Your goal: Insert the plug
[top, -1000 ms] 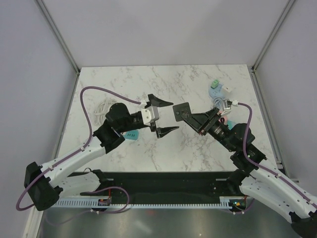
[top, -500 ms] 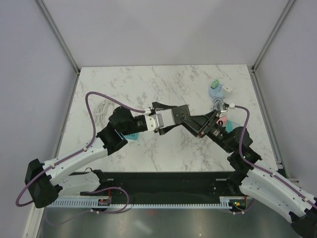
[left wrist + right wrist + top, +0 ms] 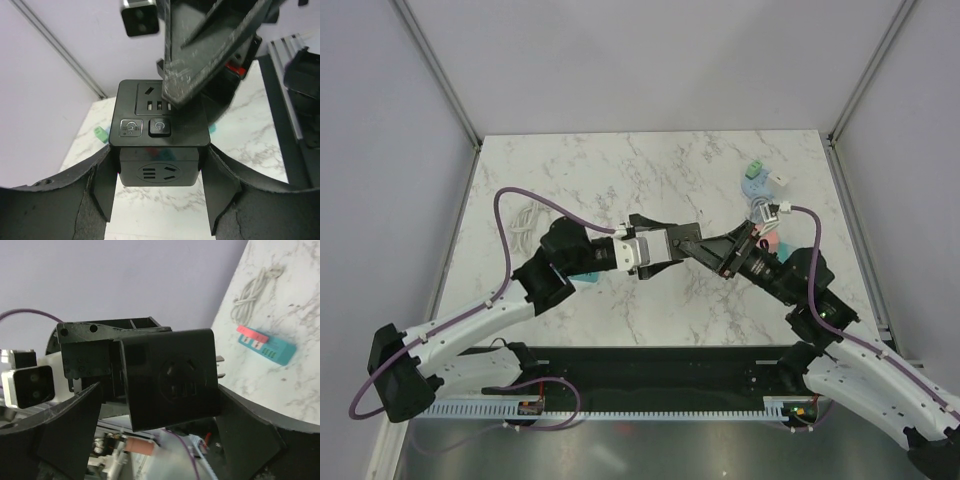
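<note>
**Left claw (image 3: 161, 186) clamped on socket cube (image 3: 135, 110) above counter (image 3: 650, 170)**

The black cube is gripped on two opposite sides by the left claw's pads and is held in the air over the middle of the counter. The right claw (image 3: 161, 392) is spread around the same cube and released, with a gap seen at one finger. Metal prongs (image 3: 220, 367) are seen on the cube's side. A teal power strip (image 3: 265, 346) and a coiled white cable (image 3: 255, 285) are laid on the counter.

Left gripper (image 3: 162, 195) clamped — right gripper (image 3: 160, 390) agape
</note>
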{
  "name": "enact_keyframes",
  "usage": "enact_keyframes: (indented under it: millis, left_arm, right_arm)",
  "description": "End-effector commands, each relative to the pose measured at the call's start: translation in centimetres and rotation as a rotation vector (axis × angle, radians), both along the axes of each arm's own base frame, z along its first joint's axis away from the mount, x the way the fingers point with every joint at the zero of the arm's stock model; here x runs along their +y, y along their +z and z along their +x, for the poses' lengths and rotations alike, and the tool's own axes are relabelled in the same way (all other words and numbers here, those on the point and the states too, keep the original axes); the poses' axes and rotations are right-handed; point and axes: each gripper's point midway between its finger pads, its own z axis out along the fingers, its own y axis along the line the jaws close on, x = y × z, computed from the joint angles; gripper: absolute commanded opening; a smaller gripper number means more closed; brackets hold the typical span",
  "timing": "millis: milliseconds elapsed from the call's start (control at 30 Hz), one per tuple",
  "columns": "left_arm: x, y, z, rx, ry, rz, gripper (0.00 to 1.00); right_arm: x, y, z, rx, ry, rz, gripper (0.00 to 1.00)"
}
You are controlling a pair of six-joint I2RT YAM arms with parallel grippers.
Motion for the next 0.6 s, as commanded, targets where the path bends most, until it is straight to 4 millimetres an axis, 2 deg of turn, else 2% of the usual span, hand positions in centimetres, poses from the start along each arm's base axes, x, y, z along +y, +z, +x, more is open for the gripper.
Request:
enact_keyframes:
  millis: [0, 167, 267, 333, 367, 400, 467, 500, 567]
  left_arm:
    - [0.6, 0.0, -2.1, 0.005, -0.070, 0.034, 0.02]
    - [1.8, -0.8, -4.3, 0.115, -0.129, 0.090, 0.02]
    - [2.5, -1.7, -5.9, 0.219, -0.173, 0.131, 0.02]
    - [2.9, -2.0, -6.7, 0.307, -0.190, 0.157, 0.02]
    - [3.3, -2.8, -7.3, 0.371, -0.195, 0.185, 0.02]
    - [3.5, -2.9, -7.8, 0.396, -0.209, 0.190, 0.02]
    - [4.1, -3.2, -8.5, 0.476, -0.213, 0.192, 0.02]
    - [4.5, -2.7, -9.0, 0.490, -0.222, 0.178, 0.02]
    - [5.0, -2.5, -9.9, 0.560, -0.251, 0.169, 0.02]
  right_arm:
    - [-1.2, 2.5, -1.2, -0.193, -0.015, -0.166, 0.97]
    - [-2.5, 0.4, -1.8, -0.300, 0.027, -0.486, 0.98]
    - [-2.7, -0.5, -2.1, -0.333, 0.085, -0.619, 0.98]
    - [-2.5, -1.9, -1.2, -0.383, 0.121, -0.729, 0.98]
    - [-2.6, -2.3, -0.8, -0.377, 0.122, -0.773, 0.98]
    - [-2.1, -3.7, 0.2, -0.372, 0.152, -0.844, 0.98]
    - [-1.1, -3.3, 0.1, -0.401, 0.235, -0.862, 0.98]
    - [-0.4, -3.6, 0.3, -0.410, 0.268, -0.871, 0.98]
    - [0.2, -2.5, -0.4, -0.499, 0.327, -0.856, 0.98]
